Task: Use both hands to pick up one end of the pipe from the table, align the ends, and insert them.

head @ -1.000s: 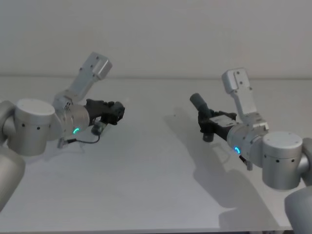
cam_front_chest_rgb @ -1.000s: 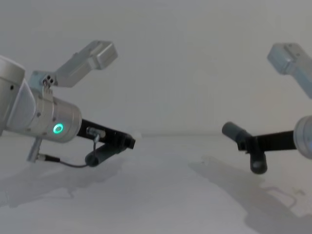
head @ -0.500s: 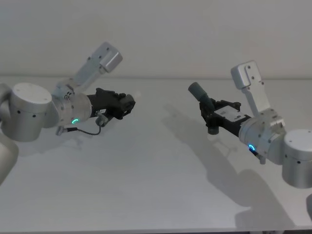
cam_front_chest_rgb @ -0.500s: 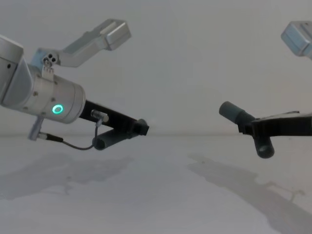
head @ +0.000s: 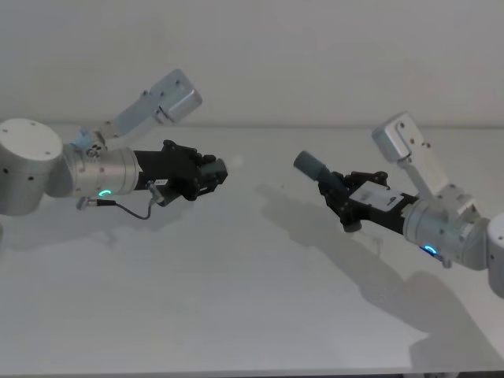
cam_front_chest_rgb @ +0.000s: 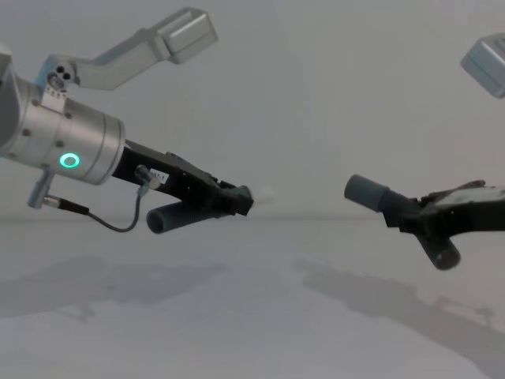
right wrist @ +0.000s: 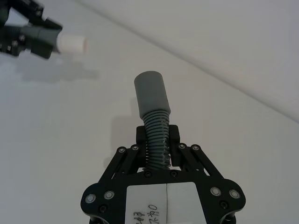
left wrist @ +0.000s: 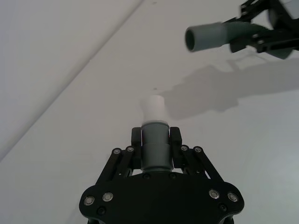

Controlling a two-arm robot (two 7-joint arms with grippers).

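In the head view, the left gripper (head: 214, 170) and right gripper (head: 337, 198) had been brought inward and higher than a second earlier, well clear of the worktop (head: 236, 299), and the gap to the grey collar (head: 309, 165) had been narrowed. In the left wrist view, the left piece (left wrist: 154, 150) was seen clamped in its gripper, its white tip (left wrist: 153, 108) aimed to one side of the collar. In the right wrist view, the right piece (right wrist: 155, 140) was likewise gripped. In the chest view, the ends were apart and not in line, so alignment was judged unfinished and insertion not begun.
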